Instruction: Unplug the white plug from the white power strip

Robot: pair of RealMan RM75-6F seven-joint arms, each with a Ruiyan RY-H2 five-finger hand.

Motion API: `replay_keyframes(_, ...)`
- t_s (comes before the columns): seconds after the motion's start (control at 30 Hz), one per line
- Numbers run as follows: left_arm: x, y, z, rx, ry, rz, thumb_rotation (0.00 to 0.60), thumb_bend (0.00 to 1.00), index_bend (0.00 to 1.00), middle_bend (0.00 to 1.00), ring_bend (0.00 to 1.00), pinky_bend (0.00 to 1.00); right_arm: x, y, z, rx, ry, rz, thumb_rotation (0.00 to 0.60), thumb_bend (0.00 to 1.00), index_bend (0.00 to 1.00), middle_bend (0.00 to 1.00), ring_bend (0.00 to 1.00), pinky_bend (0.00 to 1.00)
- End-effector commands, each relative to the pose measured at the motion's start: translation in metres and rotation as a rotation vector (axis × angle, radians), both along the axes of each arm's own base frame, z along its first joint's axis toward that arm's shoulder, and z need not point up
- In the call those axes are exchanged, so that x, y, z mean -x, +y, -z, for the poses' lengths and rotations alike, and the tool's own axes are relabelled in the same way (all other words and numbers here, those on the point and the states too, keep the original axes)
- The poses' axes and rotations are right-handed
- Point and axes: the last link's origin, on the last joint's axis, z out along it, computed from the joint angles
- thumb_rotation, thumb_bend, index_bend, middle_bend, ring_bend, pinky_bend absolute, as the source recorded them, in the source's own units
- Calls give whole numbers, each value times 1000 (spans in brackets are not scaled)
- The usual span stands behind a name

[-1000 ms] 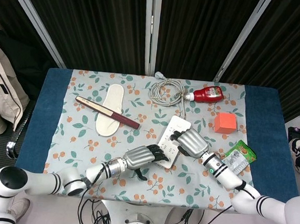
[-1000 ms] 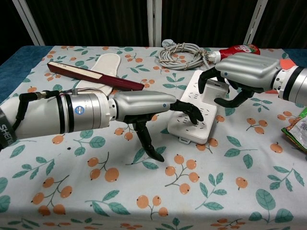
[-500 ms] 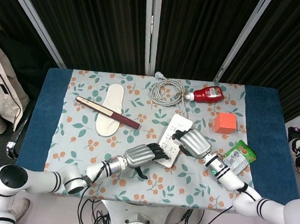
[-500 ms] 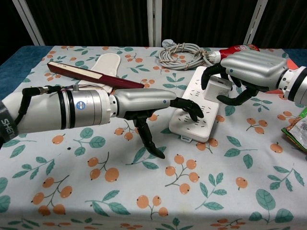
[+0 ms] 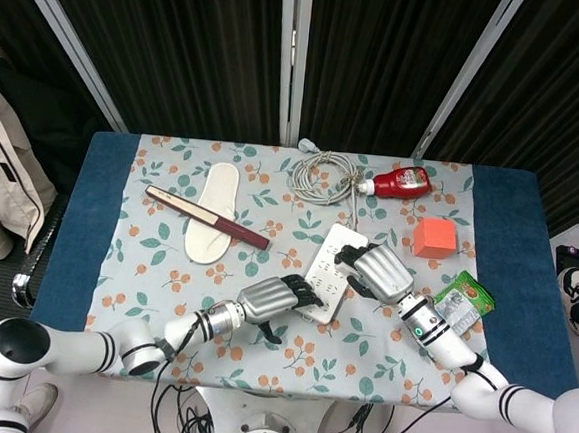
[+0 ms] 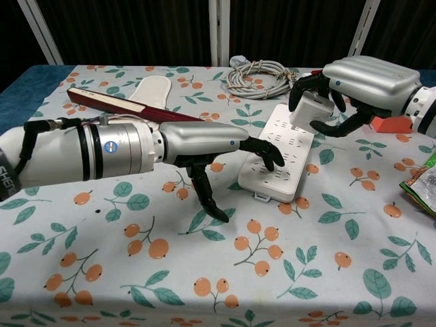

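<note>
The white power strip (image 6: pixel 281 158) lies on the flowered cloth, also seen from above as the power strip (image 5: pixel 325 270). My left hand (image 6: pixel 204 144) reaches over its near half, and its dark fingertips (image 6: pixel 267 154) press down on the strip's top. My right hand (image 6: pixel 361 85) grips the white plug (image 6: pixel 315 109) between thumb and fingers. The plug hangs a little above the strip's far end and looks clear of its socket. From above, the right hand (image 5: pixel 380 271) covers the plug, and the left hand (image 5: pixel 268 300) sits at the strip's near end.
A coiled white cable (image 6: pixel 262 76) lies behind the strip, with a red ketchup bottle (image 5: pixel 401 181) beside it. An orange cube (image 5: pixel 434 237) and a green packet (image 5: pixel 461 300) are to the right. A white insole (image 5: pixel 214 196) and a dark red bar (image 5: pixel 185 206) lie to the left.
My right hand has risen and drawn back to the right with the white plug, lifting it off the strip. The left hand has kept pressing the strip down.
</note>
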Motion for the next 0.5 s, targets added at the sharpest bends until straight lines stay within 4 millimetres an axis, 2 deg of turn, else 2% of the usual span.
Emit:
replay_keyframes(0.03, -1, -1, -15, -55, -28, 32, 600, 80, 143, 178, 94, 97, 4, -5, -24, -5, 33, 80, 600, 606, 882, 679, 554, 613)
replay_keyframes(0.13, 2, 0, -32, -118, -49, 38, 600, 81, 143, 178, 95, 95, 13, -5, -38, -27, 97, 162, 600, 597, 788, 649, 530, 574)
replay_keyframes(0.23, 8, 2, -51, -181, -71, 13, 600, 81, 143, 178, 94, 94, 25, -5, -41, -56, 173, 250, 600, 522, 644, 558, 421, 490)
replay_keyframes(0.33, 21, 7, -73, -260, -86, -33, 600, 80, 143, 178, 94, 94, 31, -4, -36, -81, 189, 315, 600, 386, 428, 418, 277, 387)
replay_keyframes(0.37, 25, 8, -79, -281, -89, -48, 600, 81, 143, 178, 94, 93, 31, -4, -34, -85, 186, 325, 600, 348, 327, 356, 220, 347)
replay_keyframes(0.5, 45, 14, -105, -374, -84, -116, 600, 80, 143, 178, 94, 92, 32, -4, -32, -94, 200, 342, 600, 309, 51, 183, 70, 231)
